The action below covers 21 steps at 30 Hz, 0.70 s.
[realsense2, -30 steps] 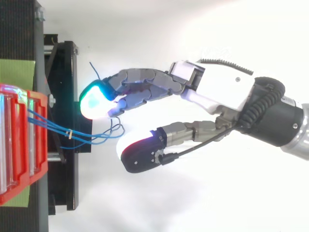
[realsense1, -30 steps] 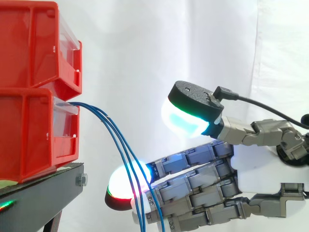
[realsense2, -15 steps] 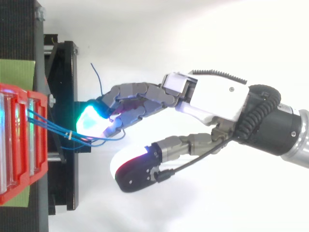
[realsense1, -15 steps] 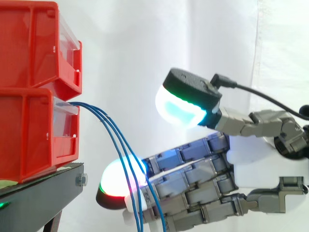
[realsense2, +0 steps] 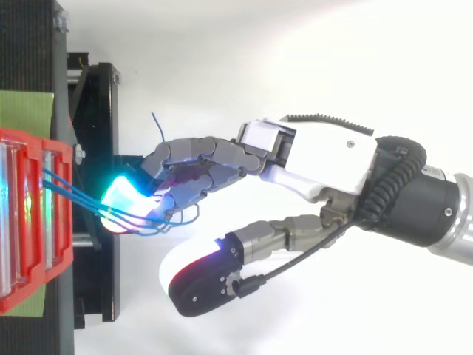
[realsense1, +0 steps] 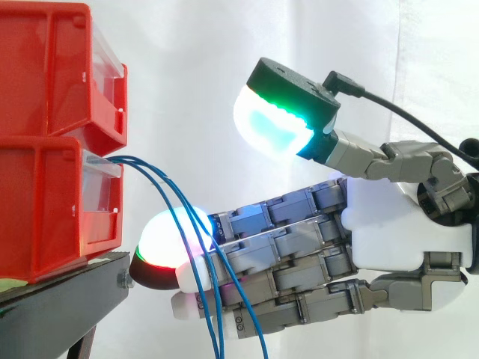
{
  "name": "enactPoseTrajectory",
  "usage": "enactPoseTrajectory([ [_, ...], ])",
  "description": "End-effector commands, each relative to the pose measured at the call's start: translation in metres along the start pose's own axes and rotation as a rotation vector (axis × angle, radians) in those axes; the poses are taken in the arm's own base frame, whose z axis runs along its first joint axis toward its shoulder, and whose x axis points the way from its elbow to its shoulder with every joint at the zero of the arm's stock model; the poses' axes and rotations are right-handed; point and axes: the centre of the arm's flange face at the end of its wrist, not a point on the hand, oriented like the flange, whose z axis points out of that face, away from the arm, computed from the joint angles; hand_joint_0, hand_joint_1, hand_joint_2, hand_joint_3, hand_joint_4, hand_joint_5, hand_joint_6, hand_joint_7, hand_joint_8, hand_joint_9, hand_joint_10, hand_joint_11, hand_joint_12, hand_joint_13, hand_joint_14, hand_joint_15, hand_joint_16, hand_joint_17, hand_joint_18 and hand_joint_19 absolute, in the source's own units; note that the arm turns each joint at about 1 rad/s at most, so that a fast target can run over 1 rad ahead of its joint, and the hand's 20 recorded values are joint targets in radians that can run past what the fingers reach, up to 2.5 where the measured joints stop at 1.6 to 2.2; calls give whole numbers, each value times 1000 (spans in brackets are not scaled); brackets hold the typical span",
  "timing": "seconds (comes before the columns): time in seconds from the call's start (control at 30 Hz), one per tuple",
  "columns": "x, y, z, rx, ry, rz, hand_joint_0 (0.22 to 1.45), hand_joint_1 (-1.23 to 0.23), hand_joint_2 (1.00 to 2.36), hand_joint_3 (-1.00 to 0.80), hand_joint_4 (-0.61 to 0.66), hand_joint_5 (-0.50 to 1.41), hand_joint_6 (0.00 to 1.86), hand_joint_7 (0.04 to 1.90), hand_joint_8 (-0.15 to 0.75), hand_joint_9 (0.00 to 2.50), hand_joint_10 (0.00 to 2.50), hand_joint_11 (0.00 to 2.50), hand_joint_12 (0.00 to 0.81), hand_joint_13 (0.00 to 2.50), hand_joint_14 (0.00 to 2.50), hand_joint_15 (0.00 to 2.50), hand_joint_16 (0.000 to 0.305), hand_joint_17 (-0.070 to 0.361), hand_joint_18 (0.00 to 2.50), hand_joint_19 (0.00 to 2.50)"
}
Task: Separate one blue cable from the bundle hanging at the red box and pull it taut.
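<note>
The blue cables (realsense1: 166, 187) hang from the lower red box (realsense1: 52, 209), draped across the straight fingers of the hand (realsense1: 382, 228); its thumb stands well apart above; closing here could pinch several strands, since they lie bunched together.

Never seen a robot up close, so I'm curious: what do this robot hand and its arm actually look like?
The robot hand has a smooth white palm shell and fingers built from grey, boxy metal links. Its thumb and one finger end in thick rounded pads with black backs, glowing white, cyan, green and red. Behind it sits a black cylindrical wrist, then a silver arm section.
</note>
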Motion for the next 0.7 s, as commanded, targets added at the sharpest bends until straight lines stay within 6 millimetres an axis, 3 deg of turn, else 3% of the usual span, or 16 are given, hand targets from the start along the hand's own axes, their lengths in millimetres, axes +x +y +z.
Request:
enactPoseTrajectory([
  [0.0, 1, 2, 2, -18, 0, 6, 540, -665, 1000, -495, 347, -136, 503, 818, 326, 767, 4, 168, 268, 520, 0, 53, 26, 59, 352, 75],
  [0.4, 10, 4, 6, -73, 6, 0, 574, -699, 1003, -467, 356, -121, 503, 883, 323, 798, 5, 203, 263, 534, 0, 62, 25, 56, 355, 88],
  [0.67, 11, 3, 6, -68, 14, 7, 599, -683, 1008, -415, 331, -98, 503, 1030, 332, 850, 6, 234, 259, 570, 3, 81, 24, 53, 371, 103],
])
